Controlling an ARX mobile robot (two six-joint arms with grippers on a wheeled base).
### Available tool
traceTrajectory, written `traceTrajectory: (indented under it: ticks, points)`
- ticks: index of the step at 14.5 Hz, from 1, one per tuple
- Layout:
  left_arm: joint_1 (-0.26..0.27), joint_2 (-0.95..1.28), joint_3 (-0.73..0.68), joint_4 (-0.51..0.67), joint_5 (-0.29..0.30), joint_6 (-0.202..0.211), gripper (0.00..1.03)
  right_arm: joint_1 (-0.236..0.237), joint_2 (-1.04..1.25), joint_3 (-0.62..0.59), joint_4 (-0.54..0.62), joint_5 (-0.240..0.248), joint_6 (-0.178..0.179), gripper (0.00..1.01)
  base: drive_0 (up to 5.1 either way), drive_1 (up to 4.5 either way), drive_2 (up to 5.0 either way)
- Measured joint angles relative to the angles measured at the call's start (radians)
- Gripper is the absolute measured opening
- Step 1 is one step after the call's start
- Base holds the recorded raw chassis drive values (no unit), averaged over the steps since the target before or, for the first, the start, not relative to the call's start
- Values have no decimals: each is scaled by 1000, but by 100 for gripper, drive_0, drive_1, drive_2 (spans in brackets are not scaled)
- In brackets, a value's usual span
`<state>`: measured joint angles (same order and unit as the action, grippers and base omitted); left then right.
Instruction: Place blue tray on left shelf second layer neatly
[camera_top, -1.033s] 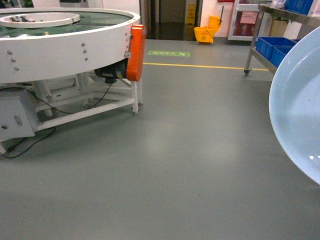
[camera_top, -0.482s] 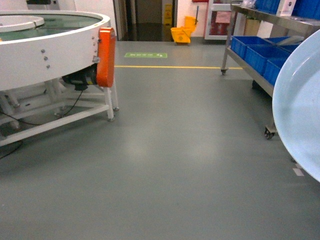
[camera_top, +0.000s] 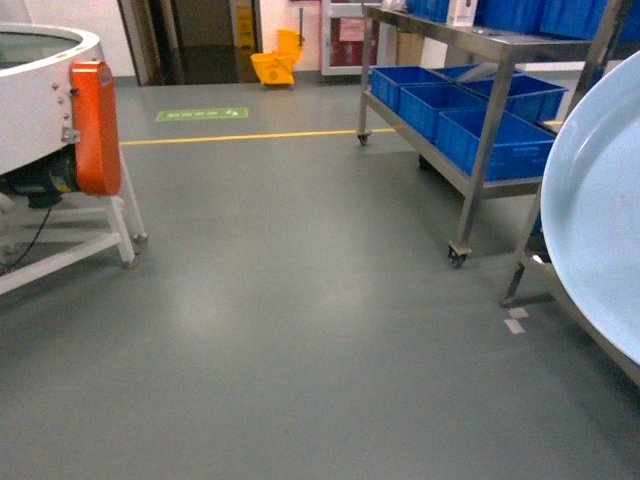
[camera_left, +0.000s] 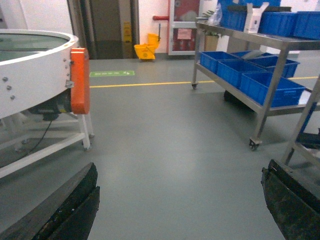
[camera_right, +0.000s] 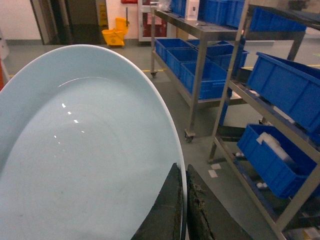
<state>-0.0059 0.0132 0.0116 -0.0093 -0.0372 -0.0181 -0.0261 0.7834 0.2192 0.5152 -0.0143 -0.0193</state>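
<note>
The blue tray (camera_right: 85, 150), pale sky-blue and glossy, fills the left of the right wrist view and is held tilted on edge. It also bulges in from the right edge of the head view (camera_top: 600, 220). My right gripper (camera_right: 184, 180) is shut on its rim, one dark finger on each side. In the left wrist view my left gripper (camera_left: 180, 172) is open and wide apart over bare floor, holding nothing. Steel shelf racks (camera_top: 470, 110) with blue crates (camera_top: 495, 140) stand ahead to the right. A nearer rack (camera_right: 280, 105) is close beside the tray. Neither gripper shows in the head view.
A white round machine with an orange guard (camera_top: 95, 125) stands at the left on a white frame. A yellow mop bucket (camera_top: 272, 65) sits by the far doorway, behind a yellow floor line (camera_top: 250, 135). The far rack stands on casters (camera_top: 457, 255). Grey floor (camera_top: 300, 330) lies between.
The head view has swung to the right: the white machine slid off to the left and the racks with blue crates came closer. The tray stays held at the right edge.
</note>
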Motion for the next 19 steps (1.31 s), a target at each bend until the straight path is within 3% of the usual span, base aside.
traceTrajectory:
  ticks: [10, 17, 19]
  points:
    - [0, 0, 0, 0, 0, 0, 98, 0, 0, 0, 0, 0, 0, 2, -152, 225, -529]
    - [0, 0, 0, 0, 0, 0, 98, 0, 0, 0, 0, 0, 0, 2, -171, -171, -171]
    - [0, 0, 0, 0, 0, 0, 98, 0, -6, 0, 1, 0, 0, 2, -174, 255, -603]
